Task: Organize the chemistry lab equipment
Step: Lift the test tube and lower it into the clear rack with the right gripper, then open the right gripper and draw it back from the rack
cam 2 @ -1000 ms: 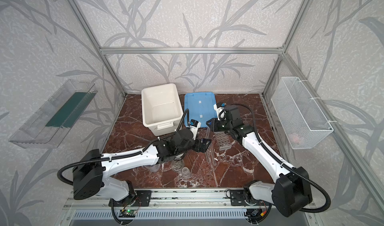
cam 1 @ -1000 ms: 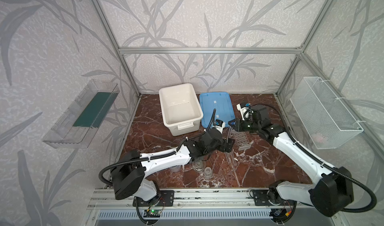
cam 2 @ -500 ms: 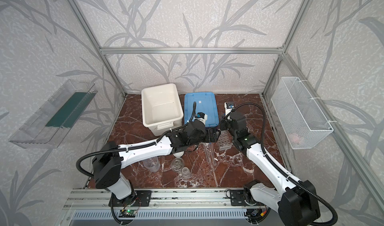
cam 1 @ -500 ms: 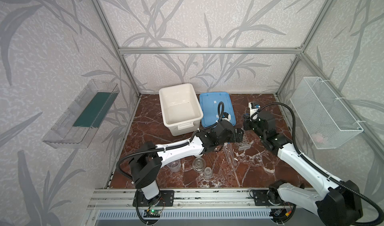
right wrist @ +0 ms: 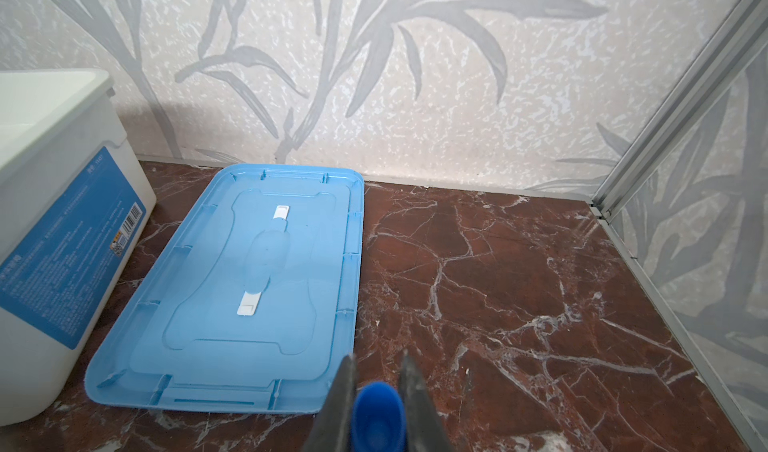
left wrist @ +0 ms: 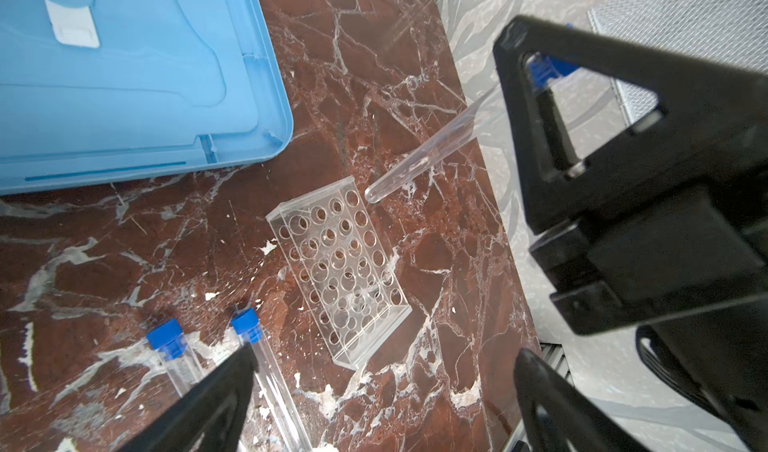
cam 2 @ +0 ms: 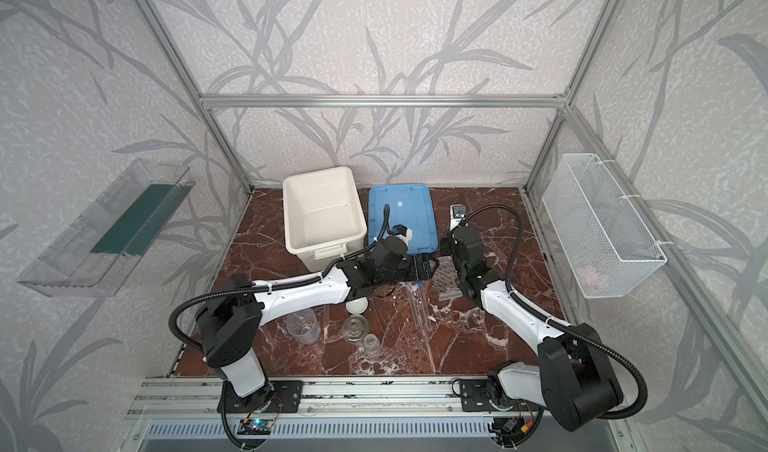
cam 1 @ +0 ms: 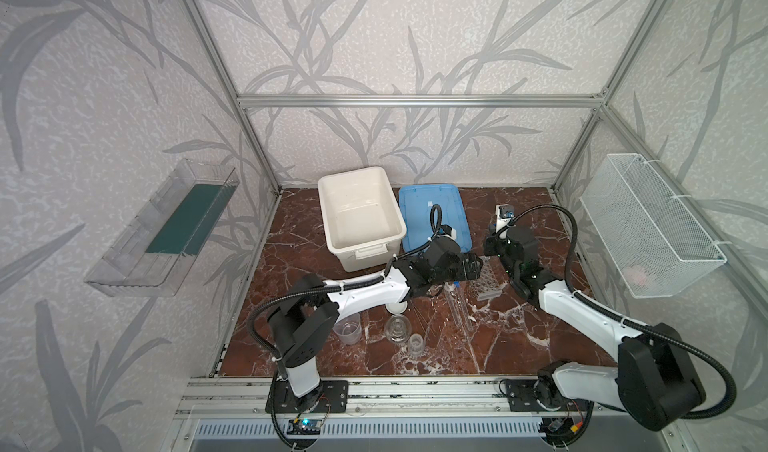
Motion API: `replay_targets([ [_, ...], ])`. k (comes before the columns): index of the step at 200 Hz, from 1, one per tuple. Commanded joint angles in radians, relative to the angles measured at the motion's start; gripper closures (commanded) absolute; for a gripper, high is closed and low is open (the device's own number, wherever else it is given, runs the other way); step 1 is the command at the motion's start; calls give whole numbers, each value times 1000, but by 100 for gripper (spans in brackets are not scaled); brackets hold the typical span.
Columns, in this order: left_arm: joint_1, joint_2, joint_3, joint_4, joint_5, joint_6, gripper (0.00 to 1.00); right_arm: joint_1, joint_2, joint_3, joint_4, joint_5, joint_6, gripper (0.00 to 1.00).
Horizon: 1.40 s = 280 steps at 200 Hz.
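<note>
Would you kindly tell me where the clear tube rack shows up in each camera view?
Top view: tube rack right of centre, nearer the camera than the blue lid.
Top view: tube rack in the same spot, by the blue lid.
Left wrist: tube rack mid-picture.
Right wrist: not in it.
Shared landmark: blue lid.

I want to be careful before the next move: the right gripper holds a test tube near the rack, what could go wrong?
The held test tube hangs tilted, tip beside a corner of the tube rack, not over a hole; lowering it might bump or push the rack. The right gripper pinches only at the blue cap, so the tube might swing or slip.
</note>
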Motion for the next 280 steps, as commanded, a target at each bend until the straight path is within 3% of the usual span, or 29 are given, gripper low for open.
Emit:
replay_targets([
  [1, -5, 16, -4, -16, 10, -3, 2, -7, 16, -19, 108, 23, 16, 82],
  [154, -24, 38, 3, -120, -62, 7, 1, -12, 99, -74, 174, 31, 69, 81],
  [220, -30, 9, -31, -172, -109, 8, 2, -11, 114, -133, 249, 24, 103, 74],
  [234, -34, 7, -17, -240, -131, 16, 2, -11, 101, -126, 232, 25, 108, 62],
  [256, -56, 3, 27, -381, -211, 30, 3, -12, 29, -125, 187, 30, 131, 22],
  [280, -58, 5, 21, -435, -186, -13, 12, -12, -88, -99, 37, 42, 157, 0],
])
